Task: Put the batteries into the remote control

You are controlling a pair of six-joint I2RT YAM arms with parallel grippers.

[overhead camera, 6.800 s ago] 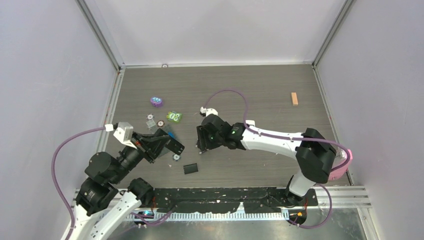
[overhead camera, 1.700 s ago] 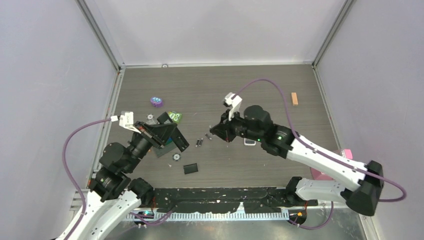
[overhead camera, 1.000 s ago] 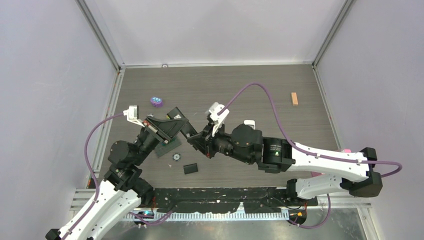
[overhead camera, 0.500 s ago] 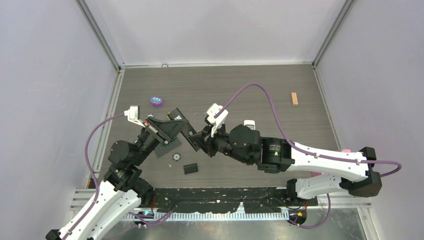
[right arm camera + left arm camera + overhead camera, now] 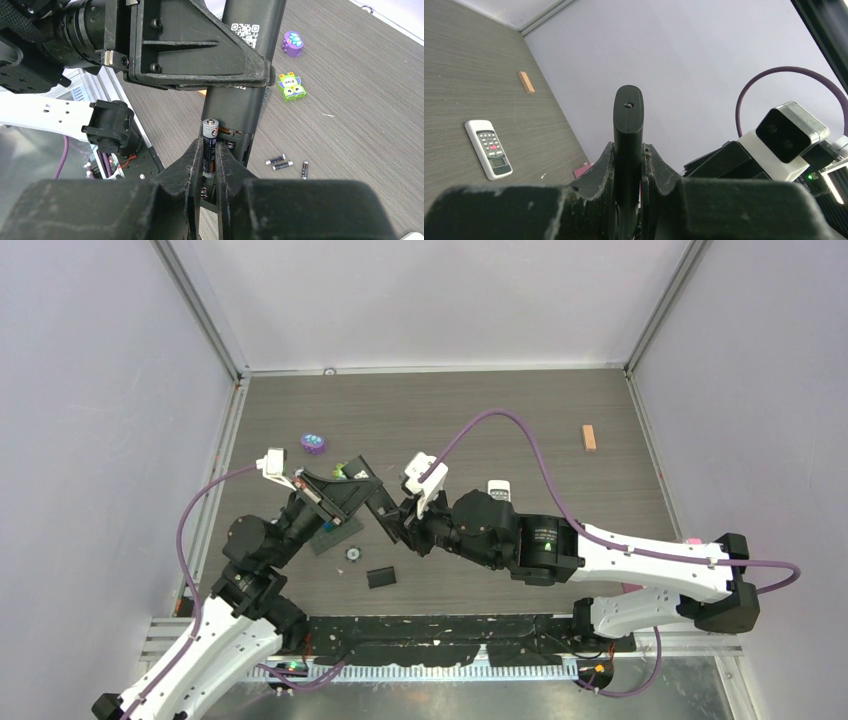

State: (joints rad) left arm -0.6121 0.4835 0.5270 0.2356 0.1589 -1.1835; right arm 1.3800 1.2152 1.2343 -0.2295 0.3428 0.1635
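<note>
Seen from above, the left gripper [image 5: 352, 492] is clamped on a black remote [image 5: 383, 512] raised over the left middle of the table [image 5: 560, 400]. The right gripper [image 5: 405, 527] meets the remote's lower end, though its jaws cannot be made out from this height. A white remote [image 5: 499, 489] lies just behind the right arm, a wooden block [image 5: 589, 437] well apart towards the far right, a purple toy [image 5: 314, 444] at far left, and a flat black cover [image 5: 381, 578] near the front edge. In the left wrist view, that gripper's fingers [image 5: 605, 165] press both sides of the black remote, which stands edge-on and upright between them. The white remote lies face-up on the table beyond, and the block lies farther off by the wall. In the right wrist view, the right gripper's jaws are closed on a single battery [image 5: 210, 145]. It is held upright, silvery tip upward, against the open compartment at the black remote's lower end; whether it is seated there cannot be told. A QR sticker [image 5: 246, 31] shows higher on the remote's back. Three loose batteries [image 5: 283, 165] lie close together on the table beside it, with a green toy [image 5: 291, 86] and the purple toy beyond.
</note>
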